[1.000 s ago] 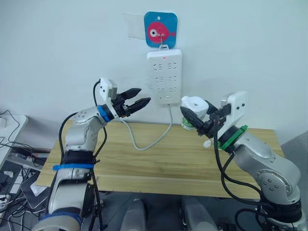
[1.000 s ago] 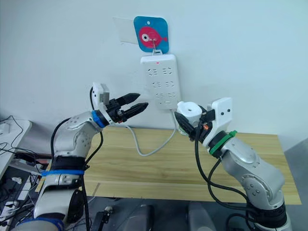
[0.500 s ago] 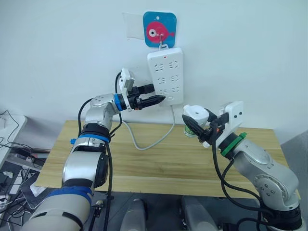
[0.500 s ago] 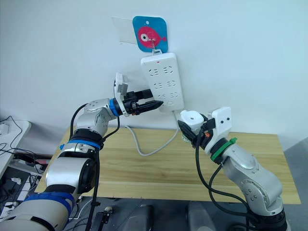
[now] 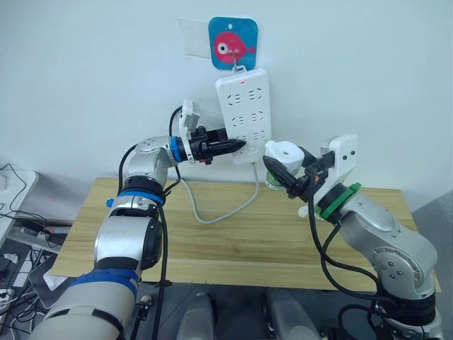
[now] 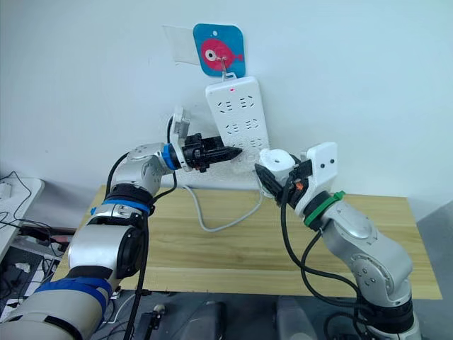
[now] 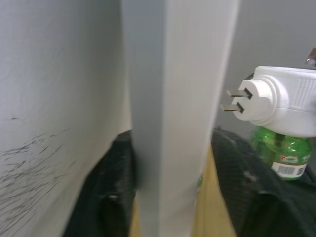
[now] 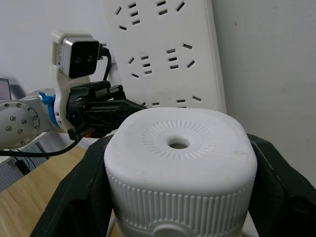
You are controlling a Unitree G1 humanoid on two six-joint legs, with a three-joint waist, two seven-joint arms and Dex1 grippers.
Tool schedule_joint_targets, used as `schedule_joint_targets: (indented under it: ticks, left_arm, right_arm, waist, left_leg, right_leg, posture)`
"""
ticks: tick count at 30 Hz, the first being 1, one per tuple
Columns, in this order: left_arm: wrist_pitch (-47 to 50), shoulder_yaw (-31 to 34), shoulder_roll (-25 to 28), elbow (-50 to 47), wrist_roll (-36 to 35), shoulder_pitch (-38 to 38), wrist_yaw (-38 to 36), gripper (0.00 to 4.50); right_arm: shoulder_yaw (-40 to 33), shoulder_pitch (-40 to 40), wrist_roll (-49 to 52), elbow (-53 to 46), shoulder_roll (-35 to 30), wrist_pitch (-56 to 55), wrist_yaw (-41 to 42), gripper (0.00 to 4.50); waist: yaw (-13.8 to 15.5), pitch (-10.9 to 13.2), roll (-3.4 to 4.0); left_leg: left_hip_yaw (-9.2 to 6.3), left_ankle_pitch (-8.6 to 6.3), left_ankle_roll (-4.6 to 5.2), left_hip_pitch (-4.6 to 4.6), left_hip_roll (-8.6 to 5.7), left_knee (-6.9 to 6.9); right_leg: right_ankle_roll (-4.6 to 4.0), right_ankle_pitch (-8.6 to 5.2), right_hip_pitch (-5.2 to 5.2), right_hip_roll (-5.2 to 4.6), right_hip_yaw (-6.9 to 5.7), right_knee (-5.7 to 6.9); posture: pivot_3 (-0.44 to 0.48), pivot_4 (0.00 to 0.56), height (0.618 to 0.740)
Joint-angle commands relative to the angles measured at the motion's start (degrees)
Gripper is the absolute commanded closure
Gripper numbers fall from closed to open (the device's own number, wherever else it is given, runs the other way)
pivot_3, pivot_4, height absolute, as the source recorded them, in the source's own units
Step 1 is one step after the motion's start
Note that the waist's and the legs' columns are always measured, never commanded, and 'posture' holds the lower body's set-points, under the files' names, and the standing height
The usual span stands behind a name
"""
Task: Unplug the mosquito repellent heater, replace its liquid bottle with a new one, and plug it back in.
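Observation:
The white mosquito repellent heater (image 5: pixel 287 152) sits between the black fingers of my right gripper (image 5: pixel 284 174), which is shut on it. A green liquid bottle (image 7: pixel 281 150) hangs under the heater. Its two metal prongs (image 7: pixel 234 100) point toward the white power strip (image 5: pixel 244 113) on the wall, a short gap away. The round hole in the heater's top (image 8: pixel 178 144) faces my right wrist camera. My left gripper (image 5: pixel 236 146) is closing on the strip's lower left edge, one finger (image 7: pixel 113 192) on each side of it.
The strip hangs tilted from a blue hook plate with a pink fish (image 5: pixel 234 42). Its white cable (image 5: pixel 226 205) loops down onto the wooden table (image 5: pixel 233 241). Cables and boxes lie on the floor at the far left (image 5: pixel 18 234).
My left gripper went from open and away from the wall to closing on the strip's edge. The right arm lifted the heater back up beside the strip.

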Motion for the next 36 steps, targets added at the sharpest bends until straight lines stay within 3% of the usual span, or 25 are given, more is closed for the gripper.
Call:
schedule_joint_targets:
  ticks: [1, 12, 36]
  left_arm:
    - [0.41, 1.44, 0.69, -2.63, -1.14, -0.42, -0.32, 3.21]
    - [0.66, 1.38, 0.42, -2.77, -0.87, -0.39, -0.26, 3.21]
    - [-1.18, 0.92, 0.54, -2.71, -0.24, -0.04, -0.99, 3.21]
  right_arm:
    - [-0.93, -2.16, 1.06, -2.6, 0.72, 0.37, -0.46, 1.44]
    - [1.24, -5.46, -0.8, -0.96, 3.95, 2.1, -1.25, 1.44]
    - [2.01, -4.48, -6.51, 1.76, 7.73, 1.97, -1.86, 1.44]
  waist:
    - [0.0, 0.0, 0.0]
    - [-0.01, -0.02, -0.01]
    - [-0.01, -0.09, -0.03]
  left_leg:
    - [0.0, 0.01, -0.01, 0.0, 0.0, 0.0]
    - [0.01, 0.02, -0.03, 0.0, 0.0, 0.02]
    - [0.01, 0.04, -0.06, 0.0, 0.0, 0.01]
  right_leg:
    - [0.0, 0.0, 0.0, 0.0, 0.0, 0.0]
    - [0.0, 0.0, -0.01, -0.02, 0.01, 0.02]
    - [0.0, 0.0, -0.02, -0.03, 0.0, 0.03]
  posture:
    - [-0.035, 0.145, 0.74]
    - [-0.03, 0.137, 0.74]
    - [-0.023, 0.138, 0.74]
